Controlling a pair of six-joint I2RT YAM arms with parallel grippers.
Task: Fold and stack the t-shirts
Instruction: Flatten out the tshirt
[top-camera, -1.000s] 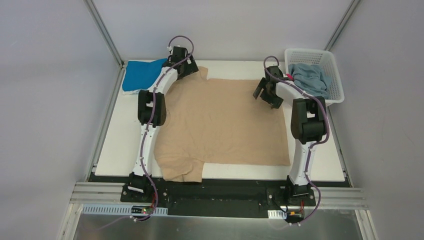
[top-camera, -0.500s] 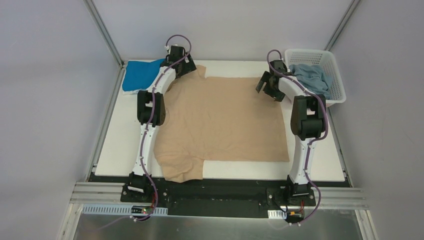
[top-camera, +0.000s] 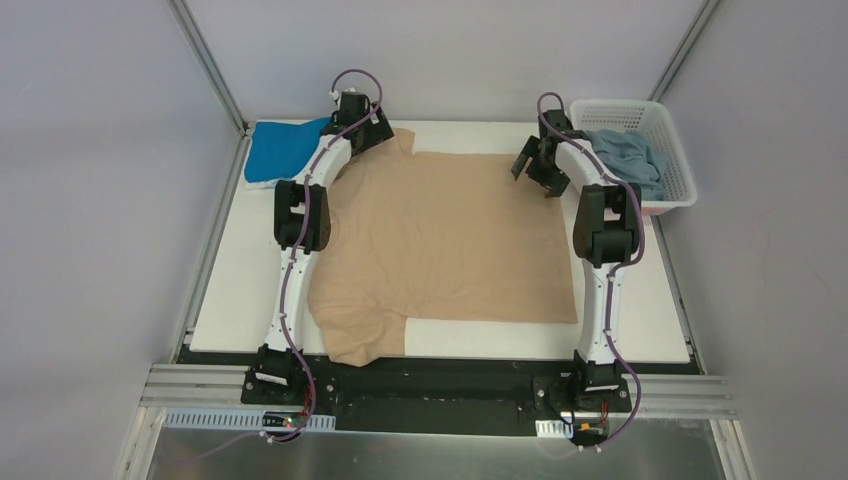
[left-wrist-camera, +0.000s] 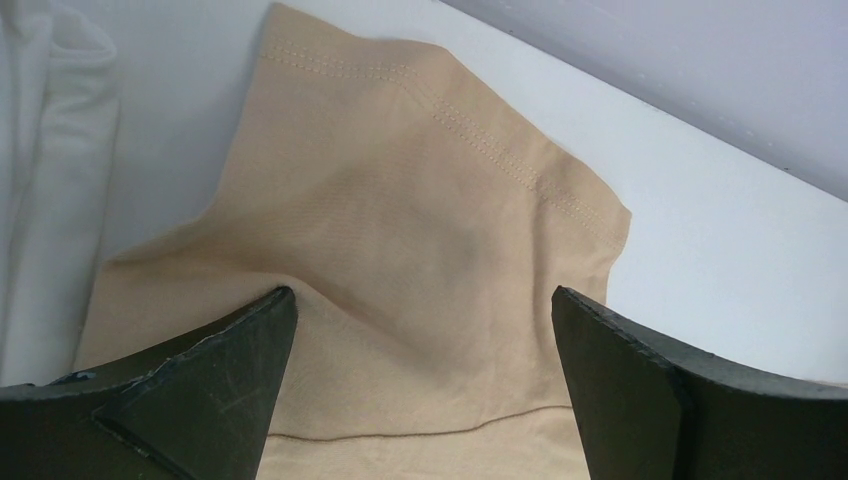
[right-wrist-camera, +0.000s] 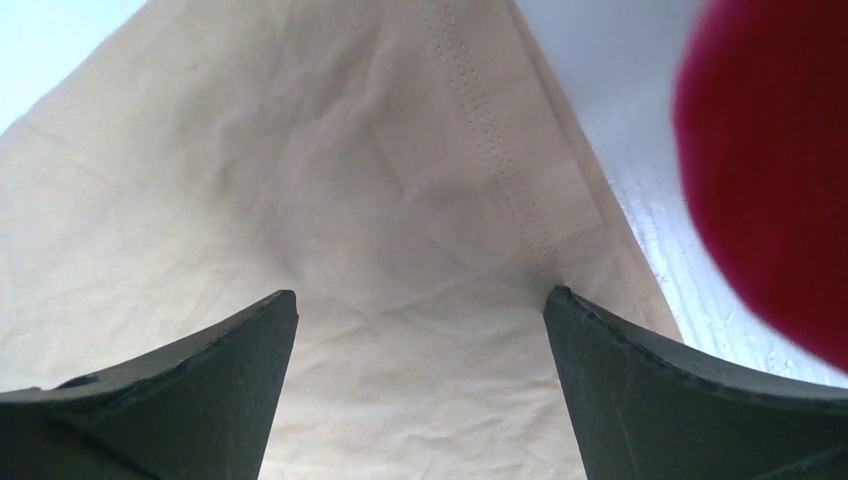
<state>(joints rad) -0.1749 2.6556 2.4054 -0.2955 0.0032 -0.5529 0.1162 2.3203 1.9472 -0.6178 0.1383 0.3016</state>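
Note:
A large tan t-shirt (top-camera: 450, 240) lies spread flat over the middle of the table. My left gripper (top-camera: 378, 132) stands open at its far left sleeve. In the left wrist view that gripper (left-wrist-camera: 422, 292) has the sleeve cloth (left-wrist-camera: 420, 190) lying between its spread fingers, not pinched. My right gripper (top-camera: 535, 168) hangs open over the shirt's far right corner. The right wrist view shows that gripper (right-wrist-camera: 420, 293) above the stitched hem (right-wrist-camera: 490, 150). A bright blue t-shirt (top-camera: 280, 148) lies folded at the far left. A grey-blue t-shirt (top-camera: 620, 152) sits bunched in the basket.
The white lattice basket (top-camera: 612, 103) stands at the far right corner, close to my right arm. White cloth (left-wrist-camera: 45, 150) lies left of the tan sleeve, under the blue shirt. A blurred red shape (right-wrist-camera: 770, 170) fills the right wrist view's upper right. The tan shirt's near sleeve (top-camera: 365, 340) overhangs the front edge.
My right gripper has moved back and slightly right, toward the tan shirt's far right corner. The left gripper has shifted only slightly at the sleeve. Both stay open.

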